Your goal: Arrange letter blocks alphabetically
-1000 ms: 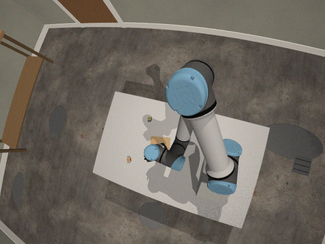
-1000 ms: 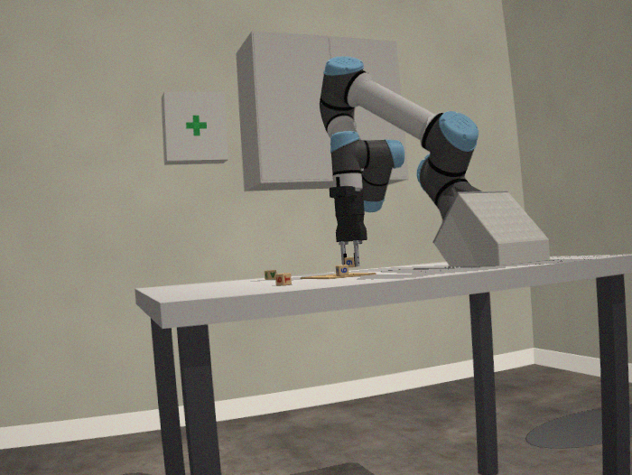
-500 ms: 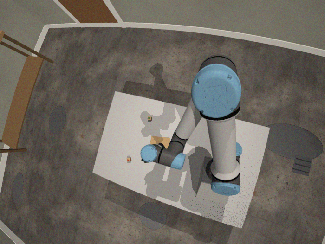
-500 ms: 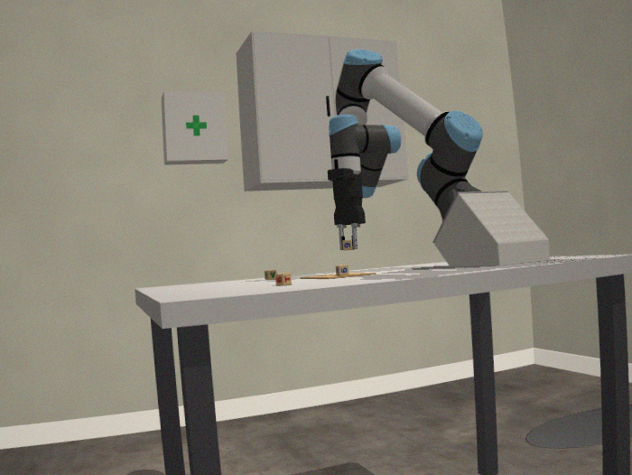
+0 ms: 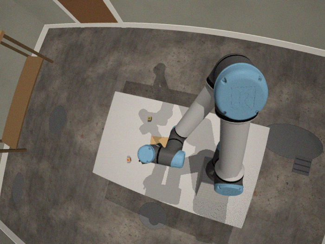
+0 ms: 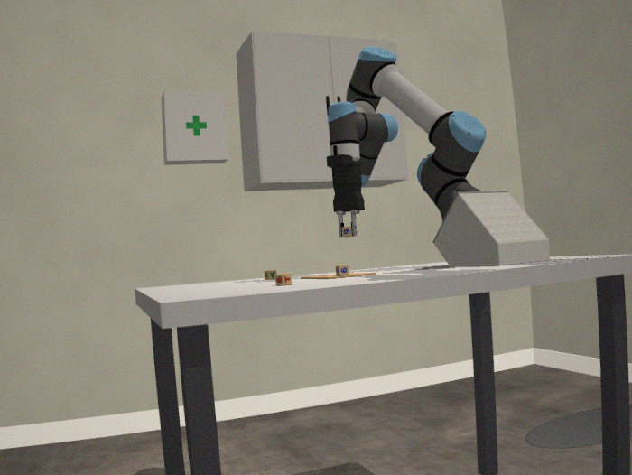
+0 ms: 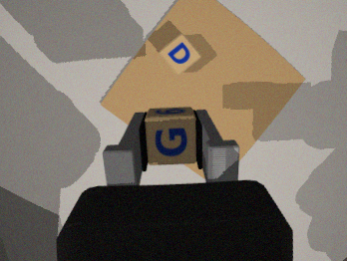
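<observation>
The claw (image 6: 347,230) (image 7: 171,129) is pinching the blue-lettered G block (image 6: 347,231) (image 7: 171,141), holding it above the table (image 5: 115,118) (image 6: 229,296). The D block (image 6: 341,270) (image 7: 179,54) is resting on the orange mat (image 5: 157,140) (image 6: 319,276) (image 7: 259,65); the red-lettered block (image 5: 128,159) (image 6: 283,279) and the green-lettered block (image 5: 149,118) (image 6: 270,274) are lying off it.

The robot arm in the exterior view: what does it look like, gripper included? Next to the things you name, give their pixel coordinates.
The arm (image 5: 194,110) (image 6: 411,91) has pale grey tubes, dark grey joints, black rings and sky-blue round caps. Its gripper (image 6: 348,230) (image 7: 171,129) has a black body and two grey fingers with black inner pads.
</observation>
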Controlling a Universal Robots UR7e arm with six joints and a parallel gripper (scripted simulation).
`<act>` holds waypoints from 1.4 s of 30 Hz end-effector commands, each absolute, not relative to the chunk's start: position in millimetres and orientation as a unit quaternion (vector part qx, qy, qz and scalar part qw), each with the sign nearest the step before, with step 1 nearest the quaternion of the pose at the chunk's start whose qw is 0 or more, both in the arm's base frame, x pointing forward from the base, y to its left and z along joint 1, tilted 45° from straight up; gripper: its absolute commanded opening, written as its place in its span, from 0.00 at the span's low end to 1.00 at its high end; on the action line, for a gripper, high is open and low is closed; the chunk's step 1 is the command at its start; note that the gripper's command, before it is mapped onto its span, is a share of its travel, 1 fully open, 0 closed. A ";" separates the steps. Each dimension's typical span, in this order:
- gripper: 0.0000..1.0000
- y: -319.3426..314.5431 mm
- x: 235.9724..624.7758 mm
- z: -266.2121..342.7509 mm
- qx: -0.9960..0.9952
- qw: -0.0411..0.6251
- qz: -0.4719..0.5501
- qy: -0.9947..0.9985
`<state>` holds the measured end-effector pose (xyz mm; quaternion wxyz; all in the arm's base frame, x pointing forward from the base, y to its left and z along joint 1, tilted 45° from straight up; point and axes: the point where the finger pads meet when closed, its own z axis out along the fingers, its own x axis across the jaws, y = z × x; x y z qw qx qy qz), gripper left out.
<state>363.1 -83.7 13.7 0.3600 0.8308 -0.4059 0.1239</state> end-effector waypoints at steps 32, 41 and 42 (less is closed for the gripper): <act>0.49 -82.5 367.0 18.9 0.811 0.355 0.139 -0.443; 0.49 -87.0 372.4 21.9 0.767 0.341 0.170 -0.516; 0.49 -87.6 373.2 22.4 0.760 0.339 0.174 -0.526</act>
